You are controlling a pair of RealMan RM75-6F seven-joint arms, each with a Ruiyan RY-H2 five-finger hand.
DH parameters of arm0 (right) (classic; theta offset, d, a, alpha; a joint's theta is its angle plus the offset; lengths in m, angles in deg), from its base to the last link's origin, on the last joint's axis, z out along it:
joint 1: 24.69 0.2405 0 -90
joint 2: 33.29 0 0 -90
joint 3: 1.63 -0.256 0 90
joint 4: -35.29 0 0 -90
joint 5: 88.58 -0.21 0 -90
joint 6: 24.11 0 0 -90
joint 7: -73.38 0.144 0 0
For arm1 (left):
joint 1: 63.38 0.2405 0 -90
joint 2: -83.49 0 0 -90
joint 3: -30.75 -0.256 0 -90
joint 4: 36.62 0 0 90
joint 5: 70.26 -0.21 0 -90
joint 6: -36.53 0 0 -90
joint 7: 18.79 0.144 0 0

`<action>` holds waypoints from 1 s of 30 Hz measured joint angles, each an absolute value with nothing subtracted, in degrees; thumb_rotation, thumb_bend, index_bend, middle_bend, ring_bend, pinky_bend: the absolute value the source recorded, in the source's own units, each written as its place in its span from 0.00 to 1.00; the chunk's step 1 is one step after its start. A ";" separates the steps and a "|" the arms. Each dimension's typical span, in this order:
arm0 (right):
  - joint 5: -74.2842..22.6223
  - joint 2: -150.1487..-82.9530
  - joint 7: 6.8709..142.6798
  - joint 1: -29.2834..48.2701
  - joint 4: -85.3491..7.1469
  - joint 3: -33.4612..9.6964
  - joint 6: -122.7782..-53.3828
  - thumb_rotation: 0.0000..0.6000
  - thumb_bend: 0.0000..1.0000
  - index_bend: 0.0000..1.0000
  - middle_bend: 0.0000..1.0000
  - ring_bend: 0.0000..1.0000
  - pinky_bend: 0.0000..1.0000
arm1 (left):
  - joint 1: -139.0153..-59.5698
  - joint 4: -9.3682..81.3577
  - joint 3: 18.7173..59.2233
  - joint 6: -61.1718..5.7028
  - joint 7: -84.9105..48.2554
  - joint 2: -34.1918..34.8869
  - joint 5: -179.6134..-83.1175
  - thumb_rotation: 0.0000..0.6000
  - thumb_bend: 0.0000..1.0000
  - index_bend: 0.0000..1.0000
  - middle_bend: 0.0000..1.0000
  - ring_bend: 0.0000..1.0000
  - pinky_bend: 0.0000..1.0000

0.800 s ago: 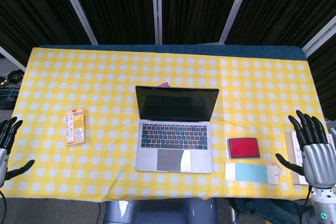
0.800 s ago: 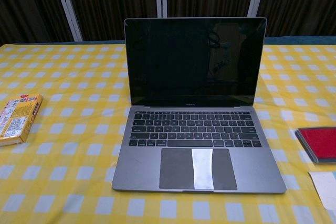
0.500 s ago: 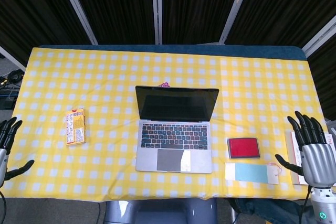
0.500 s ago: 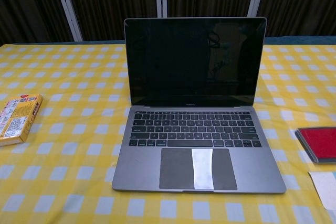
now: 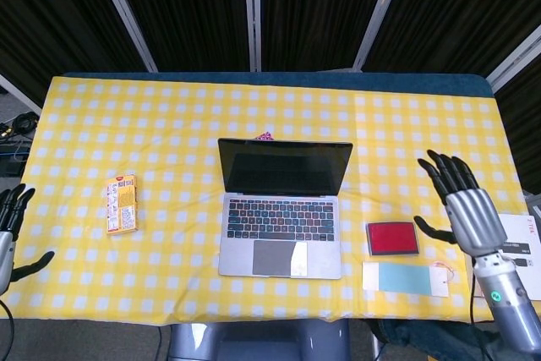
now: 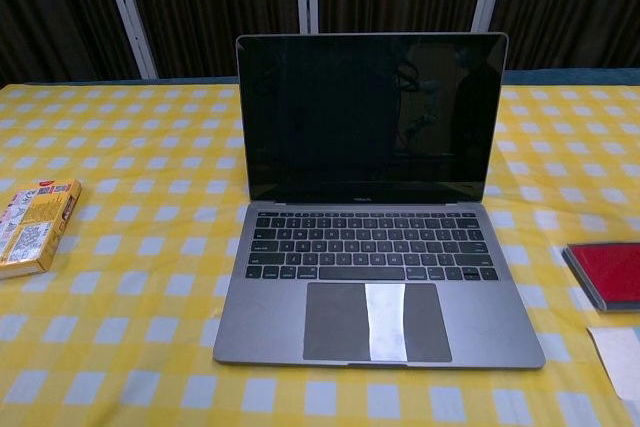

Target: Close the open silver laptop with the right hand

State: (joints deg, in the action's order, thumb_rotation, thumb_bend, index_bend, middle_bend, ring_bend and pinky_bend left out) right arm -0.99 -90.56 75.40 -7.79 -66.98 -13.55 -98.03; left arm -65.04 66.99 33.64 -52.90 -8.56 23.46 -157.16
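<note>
The silver laptop (image 5: pixel 282 208) stands open at the table's middle, its dark screen upright and facing me; the chest view shows the laptop (image 6: pixel 372 227) close up with keyboard and trackpad bare. My right hand (image 5: pixel 461 200) hovers open, fingers spread, to the right of the laptop above the table's right part, well apart from the lid. My left hand (image 5: pixel 10 230) is open at the far left edge of the table, holding nothing. Neither hand appears in the chest view.
A red flat case (image 5: pixel 392 238) and a pale blue card (image 5: pixel 406 279) lie between the laptop and my right hand. White papers (image 5: pixel 516 247) sit at the right edge. An orange box (image 5: pixel 122 204) lies left of the laptop. A small pink item (image 5: pixel 263 135) peeks behind the screen.
My right hand has risen from the table's right front edge and moved leftward and farther in, toward the laptop, uncovering the white papers. The laptop and left hand stay as they were.
</note>
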 measured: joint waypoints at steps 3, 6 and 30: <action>-2.56 -90.19 77.75 -2.04 -65.99 -15.98 -91.66 1.00 0.71 0.01 0.00 0.00 0.00 | -65.50 66.56 33.94 -52.16 -8.25 22.96 -156.49 1.00 0.00 0.00 0.00 0.00 0.00; -4.31 -90.04 81.38 3.32 -64.92 -17.85 -85.20 1.00 0.91 0.01 0.00 0.00 0.00 | -65.98 66.25 34.23 -51.38 -7.74 22.56 -155.68 1.00 0.00 0.00 0.00 0.00 0.00; -31.25 -98.37 81.38 28.93 -53.72 -21.47 -56.00 1.00 1.00 0.16 0.18 0.09 0.14 | -68.53 64.71 36.01 -46.64 -6.09 21.30 -148.88 1.00 0.00 0.00 0.00 0.00 0.00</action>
